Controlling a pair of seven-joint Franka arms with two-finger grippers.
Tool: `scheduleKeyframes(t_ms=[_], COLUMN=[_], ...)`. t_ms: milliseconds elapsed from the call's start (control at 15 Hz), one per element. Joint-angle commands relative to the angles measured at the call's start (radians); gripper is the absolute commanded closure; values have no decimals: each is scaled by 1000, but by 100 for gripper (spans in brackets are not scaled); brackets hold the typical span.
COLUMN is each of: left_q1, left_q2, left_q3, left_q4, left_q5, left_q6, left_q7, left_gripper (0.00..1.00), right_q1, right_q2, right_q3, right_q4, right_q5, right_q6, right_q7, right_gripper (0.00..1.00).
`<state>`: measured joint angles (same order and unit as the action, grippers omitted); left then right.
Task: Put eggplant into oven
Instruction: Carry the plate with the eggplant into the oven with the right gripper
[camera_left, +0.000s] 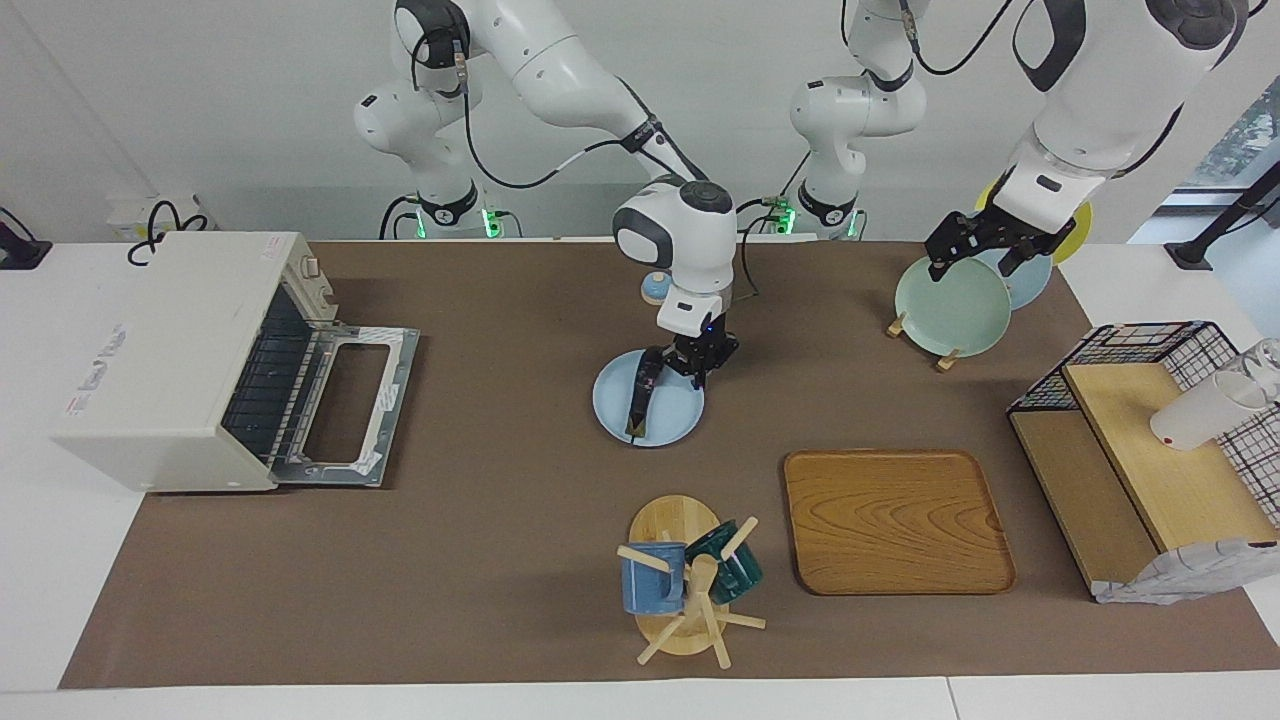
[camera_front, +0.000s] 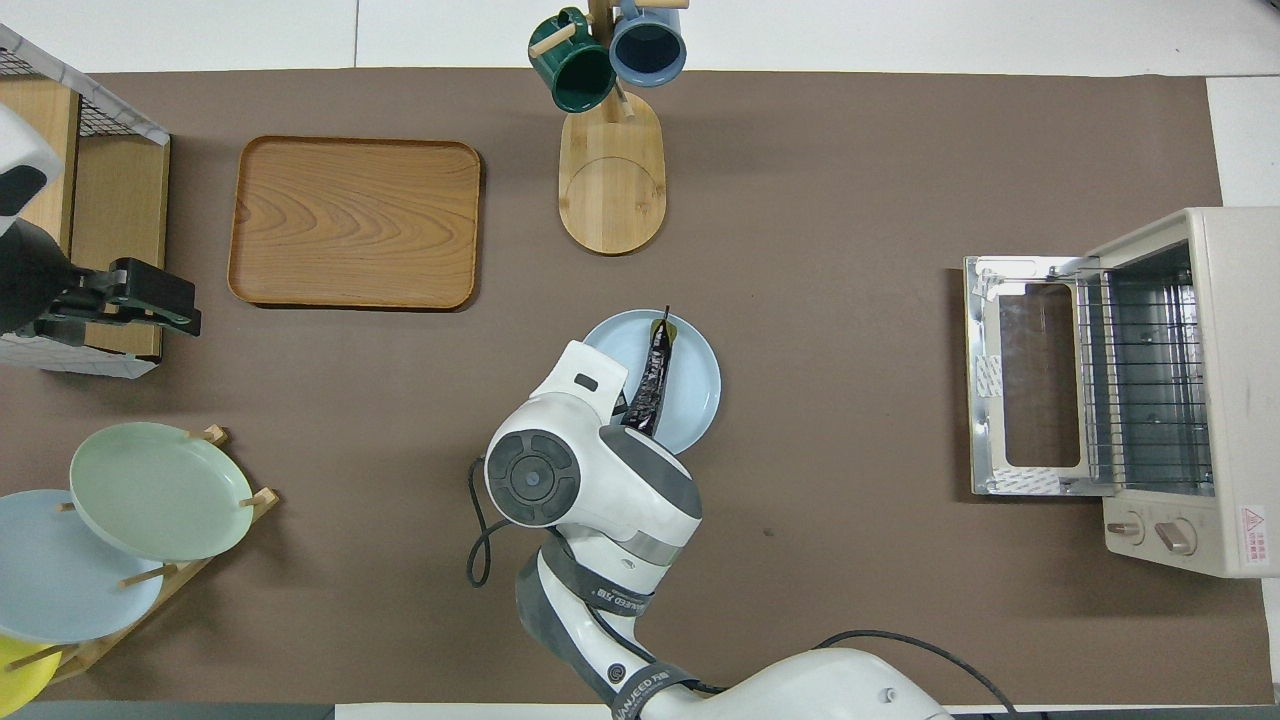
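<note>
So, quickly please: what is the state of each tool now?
Right tool: down at the eggplant on the blue plate; grip cannot be told.
Left tool: waits over the plate rack, open, holding nothing.

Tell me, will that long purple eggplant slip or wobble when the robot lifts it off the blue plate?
Probably a bit. The eggplant looks glossy, so it may slip. It is long and slim, and the right end effector is near one end of it, so the free end might dip or swing. It looks stiff, not floppy. On the blue plate it could roll if nudged.
</note>
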<state>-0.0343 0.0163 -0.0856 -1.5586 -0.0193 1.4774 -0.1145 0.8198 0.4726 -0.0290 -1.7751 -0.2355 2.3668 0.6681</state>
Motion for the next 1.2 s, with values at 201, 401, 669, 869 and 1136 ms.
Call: scheduleKeyframes(t_ms=[201, 401, 669, 869, 1136], left_q1=[10, 10, 10, 10, 10], left_q2=[-30, -29, -29, -29, -29], left_q3=[-3, -3, -3, -3, -3], left_q4=[-37, -37, -37, -37, -37], left_q5=[-2, -2, -2, -2, -2], left_q6=[17, 17, 17, 17, 17], left_q7=[10, 10, 10, 10, 10], left_gripper=[0, 0, 0, 0, 0], right_q1=[-31, -109, -240, -344, -503], right_q2=[-51, -121, -346, -457, -546], right_q3=[4, 4, 6, 4, 4], right_q4=[75, 27, -199, -316, -388], right_q5=[-165, -165, -163, -160, -130], right_q6=[-303, -325, -320, -322, -331], right_q7=[-19, -48, -188, -269, -441], right_gripper=[100, 100, 100, 100, 100])
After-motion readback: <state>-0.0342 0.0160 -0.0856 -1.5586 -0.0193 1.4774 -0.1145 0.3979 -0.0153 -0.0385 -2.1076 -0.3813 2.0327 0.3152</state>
